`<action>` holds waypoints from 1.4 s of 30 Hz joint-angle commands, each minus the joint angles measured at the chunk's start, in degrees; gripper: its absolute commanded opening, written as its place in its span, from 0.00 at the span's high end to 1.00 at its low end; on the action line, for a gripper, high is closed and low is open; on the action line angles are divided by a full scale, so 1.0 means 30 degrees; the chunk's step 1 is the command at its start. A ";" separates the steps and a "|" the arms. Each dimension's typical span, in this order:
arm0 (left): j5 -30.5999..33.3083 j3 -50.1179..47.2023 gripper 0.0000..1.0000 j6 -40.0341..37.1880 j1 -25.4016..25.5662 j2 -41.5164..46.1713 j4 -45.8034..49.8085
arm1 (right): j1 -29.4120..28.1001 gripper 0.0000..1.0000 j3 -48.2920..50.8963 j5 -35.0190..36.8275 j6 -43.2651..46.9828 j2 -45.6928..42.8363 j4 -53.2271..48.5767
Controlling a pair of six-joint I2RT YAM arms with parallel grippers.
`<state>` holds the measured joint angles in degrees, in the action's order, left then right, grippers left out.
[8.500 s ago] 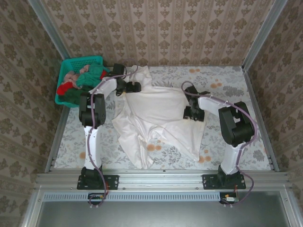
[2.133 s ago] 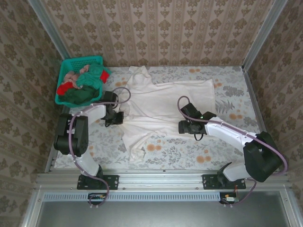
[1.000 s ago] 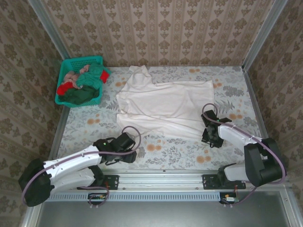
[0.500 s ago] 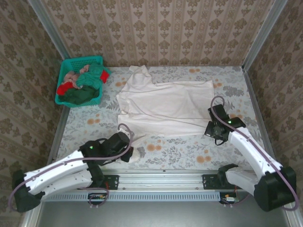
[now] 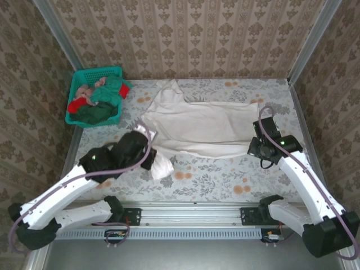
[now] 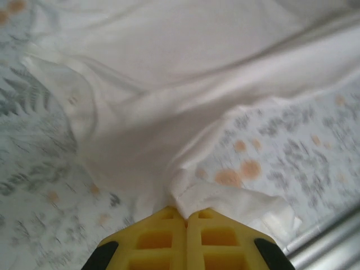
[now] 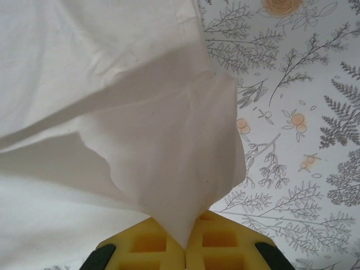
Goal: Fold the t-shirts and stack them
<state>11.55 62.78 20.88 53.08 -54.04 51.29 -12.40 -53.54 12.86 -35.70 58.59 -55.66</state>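
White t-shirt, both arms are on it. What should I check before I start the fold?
1. Left gripper shut on the white t-shirt at its near-left edge: ok.
2. Right gripper shut on the near-right corner: ok.
3. One layer only in each grip: cannot tell; the cloth bunches at the left fingers.
4. Shirt spread flat: not ok; the near-left part is creased and lifted.
5. Basket apart from the shirt: ok.

White t-shirt [image 6: 169, 84] blurred, cut off by wrist-view edges.
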 commanded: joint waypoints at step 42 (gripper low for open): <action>-1.1555 -0.4199 0.10 -0.3928 -1.1600 -1.0615 -1.1733 | -0.1670 0.30 -0.7386 -0.0982 0.5095 1.1514 0.5653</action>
<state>-20.12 54.06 4.49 18.31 -83.83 23.00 -11.75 -76.53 14.52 -22.33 93.23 -44.86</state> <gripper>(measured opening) 0.922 0.694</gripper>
